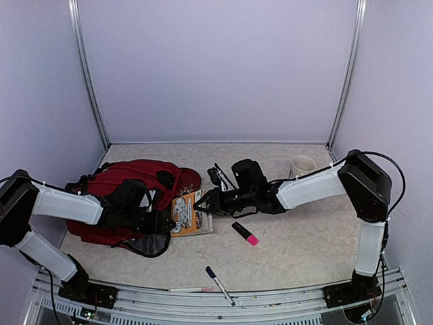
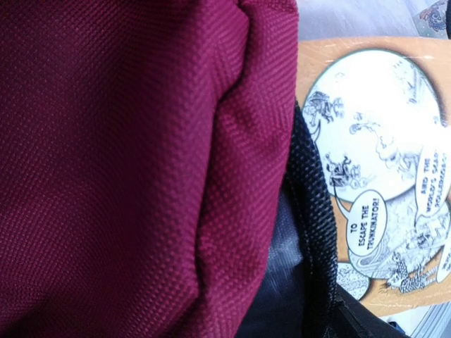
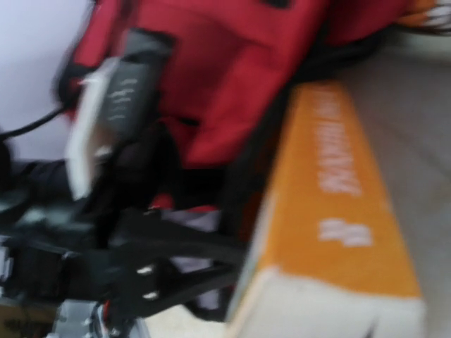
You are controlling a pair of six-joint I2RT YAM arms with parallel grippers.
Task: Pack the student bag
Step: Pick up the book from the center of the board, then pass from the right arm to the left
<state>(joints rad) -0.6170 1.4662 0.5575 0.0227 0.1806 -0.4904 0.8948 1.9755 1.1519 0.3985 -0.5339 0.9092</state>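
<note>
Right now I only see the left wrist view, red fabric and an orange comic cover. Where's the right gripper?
Observer: The right gripper is at the comic book's edge away from the student bag; whether it grips is unclear.
Operator: What's loose on the table?
Observer: A black marker with a pink cap lies on the table, right of the book.
Operator: Anything else?
Observer: A pen near the front edge.

A speech bubble (image 2: 363, 227) on the orange book (image 2: 318, 67) reads "TO ESCAPE THE TRUNKINATOR!"
</note>
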